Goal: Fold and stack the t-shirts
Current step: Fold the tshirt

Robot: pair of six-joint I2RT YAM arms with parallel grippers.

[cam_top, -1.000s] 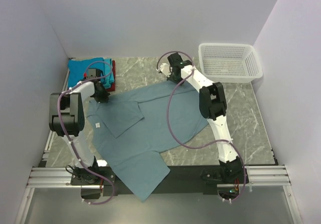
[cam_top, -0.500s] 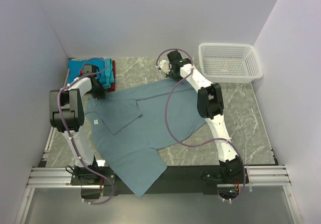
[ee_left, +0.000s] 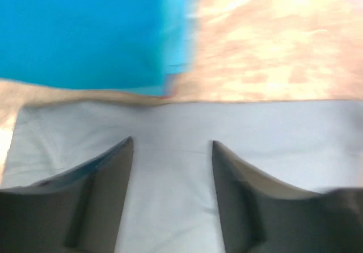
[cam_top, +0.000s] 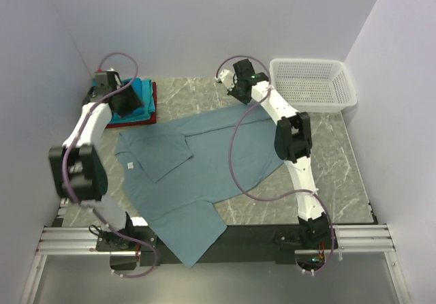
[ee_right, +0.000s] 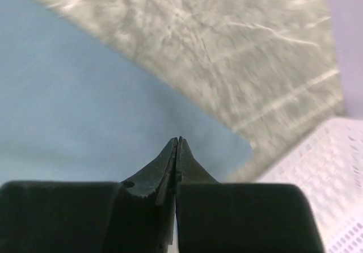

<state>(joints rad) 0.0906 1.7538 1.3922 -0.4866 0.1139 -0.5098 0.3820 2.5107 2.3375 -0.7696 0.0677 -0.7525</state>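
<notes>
The left claw (ee_left: 172, 144) is spread, with nothing held between its fingers. A second ago it was pressed down on the far left corner of the grey tee (cam_top: 204, 161). Now it is lifted clear and carried back over the stack (cam_top: 139, 94) of folded tees, whose blue tee (ee_left: 79, 32) is seen just beyond the grey hem. The right claw (ee_right: 177, 140) is pressed together on nothing. It too is raised off the tee's far edge and drawn toward the back of the table (cam_top: 340, 161), near the basket (cam_top: 313, 82).

The grey tee is thus released, after being dragged a little away from the near edge. It is left flat, one sleeve folded inward beside the tag (cam_top: 132, 168), its lower corner draped off the front. The first side fold is judged done, with the other folds yet to be made.

The left arm is stretched far and leftward; the right arm is reached long up the middle, wrist tipped down.
</notes>
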